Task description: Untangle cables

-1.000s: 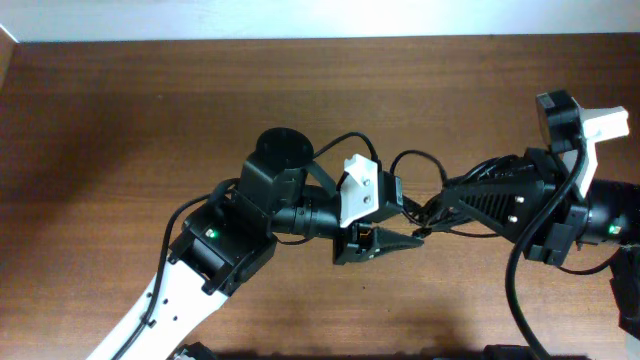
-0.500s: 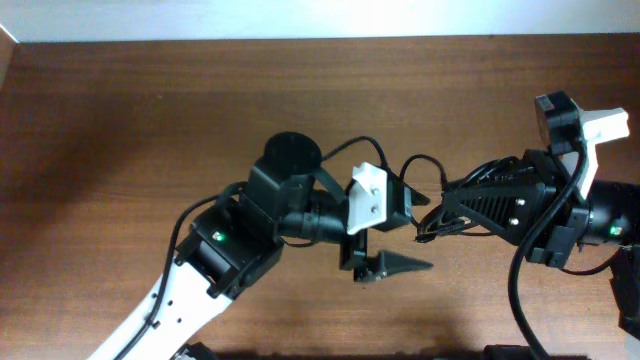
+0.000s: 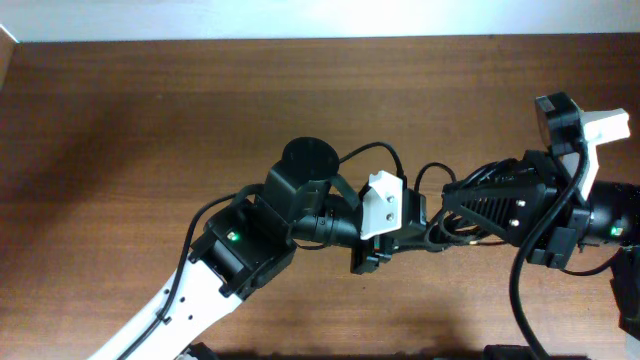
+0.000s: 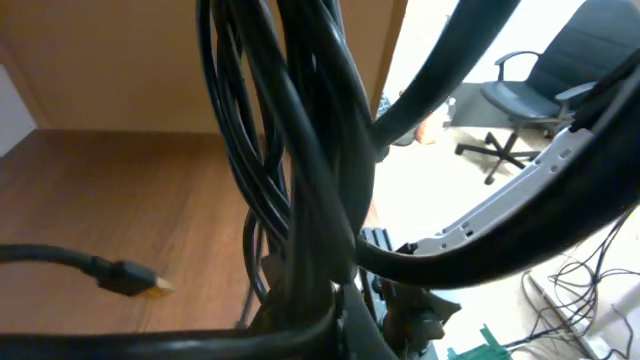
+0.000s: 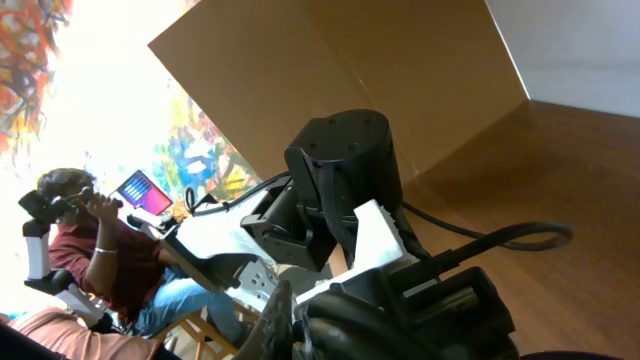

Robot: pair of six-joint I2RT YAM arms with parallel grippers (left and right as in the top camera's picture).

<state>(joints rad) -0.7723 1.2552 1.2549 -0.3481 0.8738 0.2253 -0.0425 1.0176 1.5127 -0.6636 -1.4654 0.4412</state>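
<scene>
The left gripper (image 3: 406, 240), a black two-finger claw below a white plastic camera block, stands nose to nose with the right gripper (image 3: 447, 222), a black wedge-shaped claw reaching in from the right. From above their tips overlap; the jaws of both are closed, the left ones only just now and most likely on a cord. Between and around the two tips are the cables (image 4: 300, 170), thin black flexible cords gathered in one tight bundle, seemingly held up above the brown wooden table (image 3: 150, 120). In the left wrist view the bundle hangs directly before the lens, several cords running downward together. One free end with a small black plug (image 4: 125, 276), gold at its tip, shows low at the left; whether it rests on the wood I cannot tell. I judge the step in hand to be the handing over of the bundle from the right gripper to the left. To do it well, one claw should hold the bundle firm and quiet. The other should take the whole bundle before the first lets go, and draw it away slowly along its own direction. A pull on the bundle while both claws hold it would probably tighten the knot.
</scene>
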